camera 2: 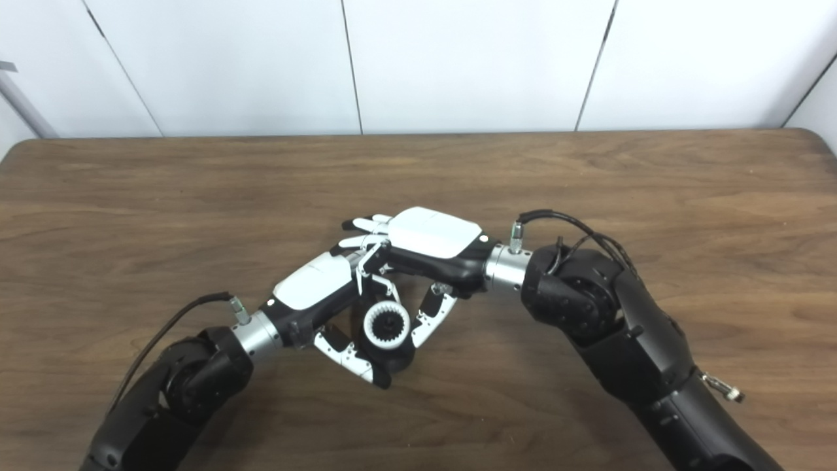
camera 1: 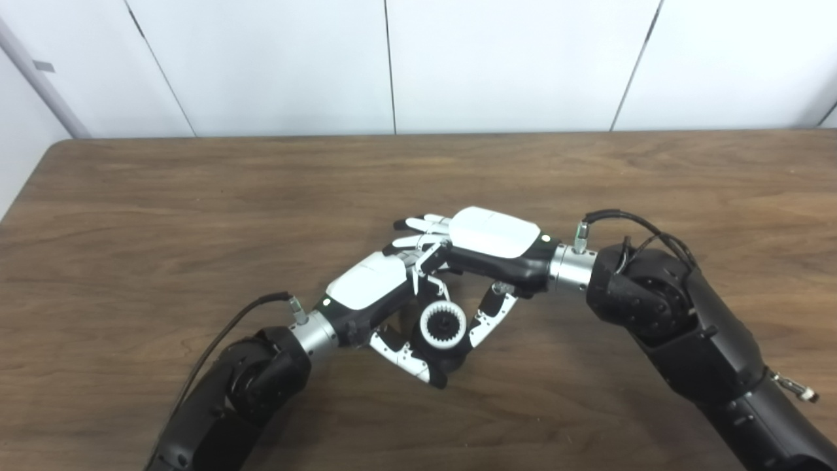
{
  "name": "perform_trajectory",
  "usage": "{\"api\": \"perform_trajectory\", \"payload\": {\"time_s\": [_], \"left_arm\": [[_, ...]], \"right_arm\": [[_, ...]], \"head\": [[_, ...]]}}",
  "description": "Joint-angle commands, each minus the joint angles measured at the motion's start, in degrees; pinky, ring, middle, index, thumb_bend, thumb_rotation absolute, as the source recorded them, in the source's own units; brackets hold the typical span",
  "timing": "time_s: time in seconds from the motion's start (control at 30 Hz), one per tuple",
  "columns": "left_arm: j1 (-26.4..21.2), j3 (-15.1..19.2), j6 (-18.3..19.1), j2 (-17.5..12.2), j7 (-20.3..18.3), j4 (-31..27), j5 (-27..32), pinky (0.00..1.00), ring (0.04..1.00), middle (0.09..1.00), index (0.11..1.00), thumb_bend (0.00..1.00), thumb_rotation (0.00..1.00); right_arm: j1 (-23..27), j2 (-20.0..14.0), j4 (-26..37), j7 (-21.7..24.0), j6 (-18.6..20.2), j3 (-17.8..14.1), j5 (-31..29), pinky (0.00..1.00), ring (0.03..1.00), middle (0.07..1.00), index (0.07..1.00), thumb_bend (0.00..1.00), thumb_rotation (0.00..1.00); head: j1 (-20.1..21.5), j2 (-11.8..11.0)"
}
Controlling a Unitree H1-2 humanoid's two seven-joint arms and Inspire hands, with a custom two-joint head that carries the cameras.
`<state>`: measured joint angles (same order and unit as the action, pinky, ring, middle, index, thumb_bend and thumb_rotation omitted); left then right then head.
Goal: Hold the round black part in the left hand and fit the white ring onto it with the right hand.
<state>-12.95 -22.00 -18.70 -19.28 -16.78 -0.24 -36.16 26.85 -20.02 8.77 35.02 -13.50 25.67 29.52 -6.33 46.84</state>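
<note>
My left hand is shut on the round black part, thumb beneath it and fingers hidden behind it, just above the table. The white ring, toothed on its inner edge, sits on the face of the black part, whose dark hub shows through the ring's middle. My right hand reaches in from the right, above and partly over the left hand. Its thumb lies against the ring's right edge and one finger bends down to the ring's top. Its other fingers stretch out to the left.
The brown wooden table spreads on all sides, and only the two arms rest over it. White wall panels stand behind the far edge. The table's rounded left corner lies at the upper left.
</note>
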Motion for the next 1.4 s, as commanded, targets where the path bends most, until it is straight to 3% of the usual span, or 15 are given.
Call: {"api": "perform_trajectory", "payload": {"time_s": [0.0,1.37], "left_arm": [[-1.34,0.61,-0.39,-0.38,0.27,-2.67,0.44,1.00,1.000,0.881,0.481,0.52,0.06],[-0.71,1.83,0.71,-0.44,-1.82,-5.01,0.92,1.00,1.000,0.861,0.481,0.52,0.06]], "right_arm": [[1.17,-0.80,0.49,0.56,0.34,0.01,0.26,1.00,1.000,0.888,0.481,0.53,0.14],[0.63,-1.60,-0.76,-0.23,-0.47,0.12,1.75,1.00,1.000,0.906,0.481,0.53,0.14]], "head": [[0.05,0.11],[-0.39,0.88]]}}
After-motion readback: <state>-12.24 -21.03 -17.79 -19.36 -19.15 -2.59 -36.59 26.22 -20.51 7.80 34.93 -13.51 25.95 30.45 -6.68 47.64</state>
